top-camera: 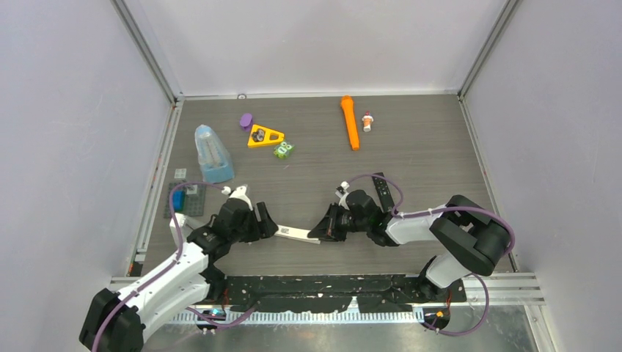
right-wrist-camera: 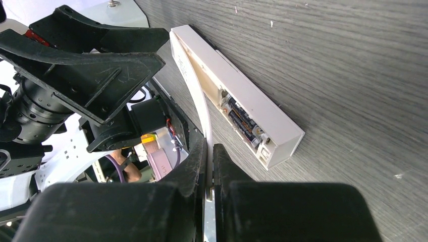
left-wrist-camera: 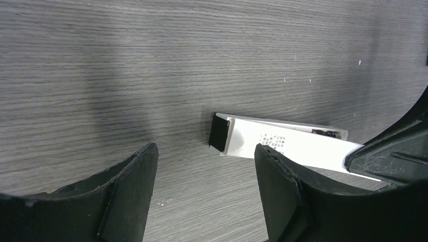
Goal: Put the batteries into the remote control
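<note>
The right claw (right-wrist-camera: 209, 151) is pinched shut on the near end of a thin white battery cover (right-wrist-camera: 198, 96). The cover bows up from the fingers and meets the remote control (right-wrist-camera: 247, 96) at its far end. The remote lies flat on the grey wooden table (top-camera: 411, 169), its compartment open towards the camera. Two dark batteries (right-wrist-camera: 241, 120) sit side by side inside it, close to the near end.

The left claw (left-wrist-camera: 204, 154) is wide open and holds nothing. Its fingers (left-wrist-camera: 132, 186) stand either side of the remote's dark end (left-wrist-camera: 218, 132), which lies just ahead of them, apart from both.

From above, the remote sits between the two claws, towards the near edge of the table. An orange torch (top-camera: 350, 121) lies well apart at the far side.
</note>
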`<state>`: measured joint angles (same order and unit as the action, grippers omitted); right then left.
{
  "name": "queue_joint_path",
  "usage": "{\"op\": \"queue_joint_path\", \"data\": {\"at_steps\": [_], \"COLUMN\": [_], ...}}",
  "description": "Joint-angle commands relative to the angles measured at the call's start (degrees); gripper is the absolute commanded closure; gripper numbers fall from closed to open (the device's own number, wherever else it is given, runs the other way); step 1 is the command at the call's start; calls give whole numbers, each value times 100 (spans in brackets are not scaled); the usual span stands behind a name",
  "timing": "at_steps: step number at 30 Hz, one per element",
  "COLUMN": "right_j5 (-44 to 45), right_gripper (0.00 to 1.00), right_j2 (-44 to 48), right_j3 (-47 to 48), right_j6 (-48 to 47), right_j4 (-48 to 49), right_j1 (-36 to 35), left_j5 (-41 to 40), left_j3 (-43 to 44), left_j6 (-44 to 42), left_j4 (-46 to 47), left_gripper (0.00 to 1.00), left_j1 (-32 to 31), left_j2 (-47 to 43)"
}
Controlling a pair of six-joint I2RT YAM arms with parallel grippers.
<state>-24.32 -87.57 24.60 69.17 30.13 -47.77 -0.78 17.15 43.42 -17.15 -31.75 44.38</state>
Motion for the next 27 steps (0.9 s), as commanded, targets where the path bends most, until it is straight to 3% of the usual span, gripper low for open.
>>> {"op": "queue_joint_path", "data": {"at_steps": [1, 15, 27], "right_j5": [276, 347, 463], "right_gripper": [95, 95, 93], "right_j2": [-14, -120, -121], "right_j3": [96, 168, 212], "right_j6": [-242, -340, -366], "right_j4": [-738, -974, -1176], "right_j1": [30, 31, 35], "left_j5": [251, 385, 972], "left_j3": [-37, -263, -304], "left_j6": [-88, -494, -624], "left_j4": [425, 974, 739], "left_gripper": [29, 36, 51], "left_j1": [41, 37, 7], "left_j2": [151, 677, 656]}}
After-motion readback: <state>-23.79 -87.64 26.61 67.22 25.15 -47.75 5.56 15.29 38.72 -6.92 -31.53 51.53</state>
